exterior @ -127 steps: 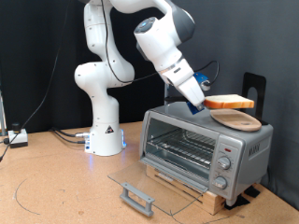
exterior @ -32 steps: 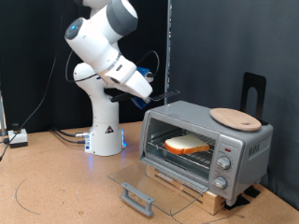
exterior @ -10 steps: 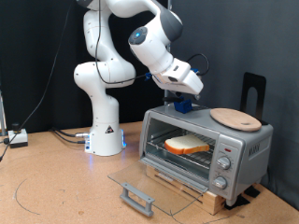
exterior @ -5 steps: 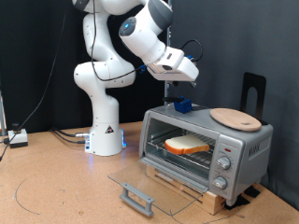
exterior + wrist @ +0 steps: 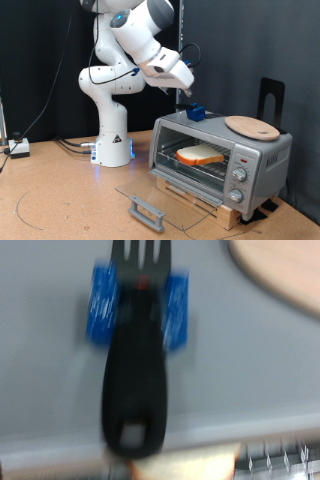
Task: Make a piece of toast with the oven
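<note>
Since 0.5 s ago the gripper point(image 5: 183, 96), fully open, has lifted off the silver-grey toaster oven point(image 5: 222, 155), whose rack holds the tan toast slice point(image 5: 202, 154).

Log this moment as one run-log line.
pale tan bread slice: on rack inside silver-grey toaster oven | glass door: down | end effector: above oven top, holding nothing

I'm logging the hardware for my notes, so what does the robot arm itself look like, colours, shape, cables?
The arm is glossy white with rounded, bulbous links and grey joint seams, rising from a white conical base. A thin black cable loops off the wrist. The gripper is small and white; its fingers are too blurred to describe.
</note>
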Robot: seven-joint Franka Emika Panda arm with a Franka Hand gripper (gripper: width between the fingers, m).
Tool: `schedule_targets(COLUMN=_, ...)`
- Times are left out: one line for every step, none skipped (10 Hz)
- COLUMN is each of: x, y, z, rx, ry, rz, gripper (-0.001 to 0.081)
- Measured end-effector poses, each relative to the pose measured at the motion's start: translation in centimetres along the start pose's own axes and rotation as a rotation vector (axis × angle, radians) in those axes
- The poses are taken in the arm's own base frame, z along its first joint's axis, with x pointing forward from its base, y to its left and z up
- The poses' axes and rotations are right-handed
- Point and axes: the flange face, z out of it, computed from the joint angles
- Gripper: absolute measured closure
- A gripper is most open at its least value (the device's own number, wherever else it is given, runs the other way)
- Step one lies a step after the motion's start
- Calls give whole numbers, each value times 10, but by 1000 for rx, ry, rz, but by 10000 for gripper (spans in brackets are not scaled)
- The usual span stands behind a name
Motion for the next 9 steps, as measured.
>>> schedule_targets(x=-11, y=7, z=-10, rx=-29, ry=-37, rz=8, gripper=2)
schedule_targets(x=-22, y=14, z=-18, rx=-59, ry=-48, rz=23, gripper=2)
schedule_targets(x=-32, y=21, z=-26, rx=-84, ry=-41, rz=45, gripper=2)
schedule_targets(x=-42, y=29, z=-34, rx=-97, ry=-31, rz=51, gripper=2)
schedule_targets(x=-47, y=36, z=-38, rx=-94, ry=-23, rz=51, gripper=2)
schedule_targets(x=-46, y=35, z=-36, rx=-92, ry=-26, rz=58, gripper=2)
schedule_targets(x=-43, y=33, z=-34, rx=-67, ry=-13, rz=169, gripper=2)
schedule_targets(x=-38, y=33, z=-34, rx=-54, ry=23, rz=293, gripper=2)
schedule_targets(x=-34, y=36, z=-37, rx=-57, ry=83, rz=407, gripper=2)
